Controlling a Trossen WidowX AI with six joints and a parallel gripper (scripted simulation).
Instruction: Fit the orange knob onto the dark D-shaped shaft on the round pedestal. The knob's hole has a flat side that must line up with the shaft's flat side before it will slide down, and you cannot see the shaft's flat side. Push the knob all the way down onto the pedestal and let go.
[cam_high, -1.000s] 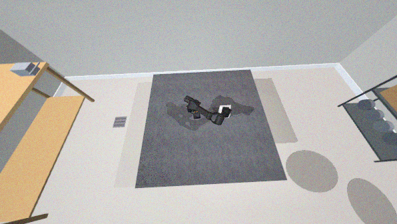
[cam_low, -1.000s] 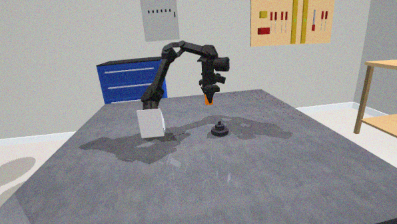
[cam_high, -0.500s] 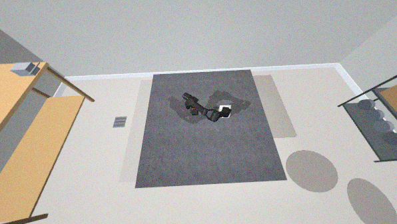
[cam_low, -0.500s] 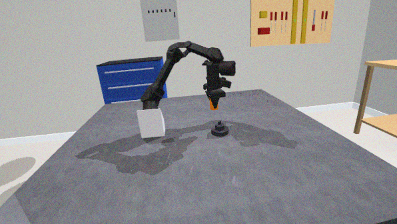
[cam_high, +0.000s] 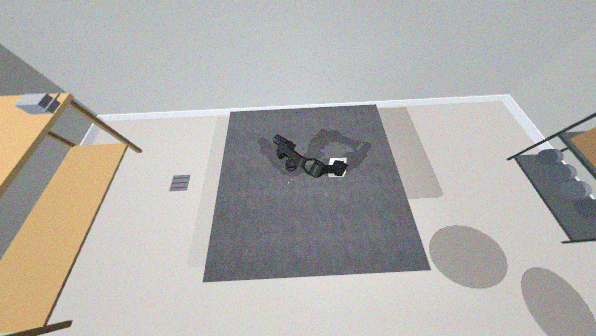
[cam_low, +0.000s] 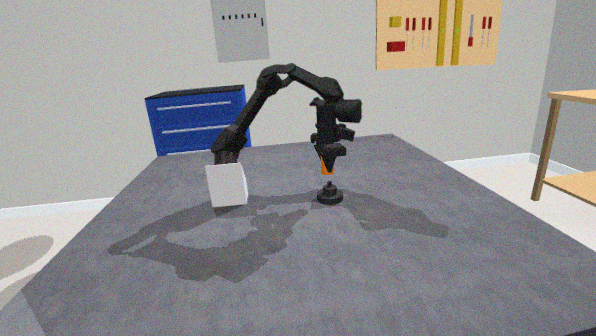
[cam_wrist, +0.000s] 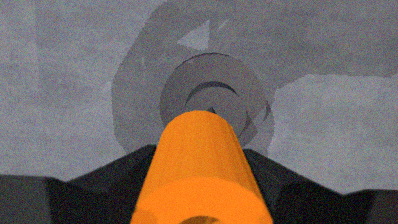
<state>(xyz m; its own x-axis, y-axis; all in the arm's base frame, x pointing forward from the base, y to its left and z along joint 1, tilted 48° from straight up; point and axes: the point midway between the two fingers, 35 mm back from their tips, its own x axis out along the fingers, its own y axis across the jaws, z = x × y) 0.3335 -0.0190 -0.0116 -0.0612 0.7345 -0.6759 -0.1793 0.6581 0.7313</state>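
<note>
The orange knob (cam_low: 325, 170) (cam_wrist: 200, 145) is held upright between the fingers of my gripper (cam_low: 328, 164), which is shut on it and points straight down. The knob hangs just above the dark round pedestal (cam_low: 330, 198) (cam_wrist: 172, 102), with a small gap to the shaft (cam_low: 329, 184) in the exterior view. In the wrist view the knob's far end overlaps the near part of the pedestal and hides most of the shaft. The shaft's flat side cannot be made out. In the top view the arm covers the knob.
A white block (cam_low: 225, 186) stands at the arm's base, left of the pedestal in the exterior view. The arm's shadow falls across the grey table top (cam_high: 310, 235) (cam_low: 320, 280). A blue drawer cabinet (cam_low: 200, 117) and a wooden shelf (cam_low: 542, 150) stand beyond the table.
</note>
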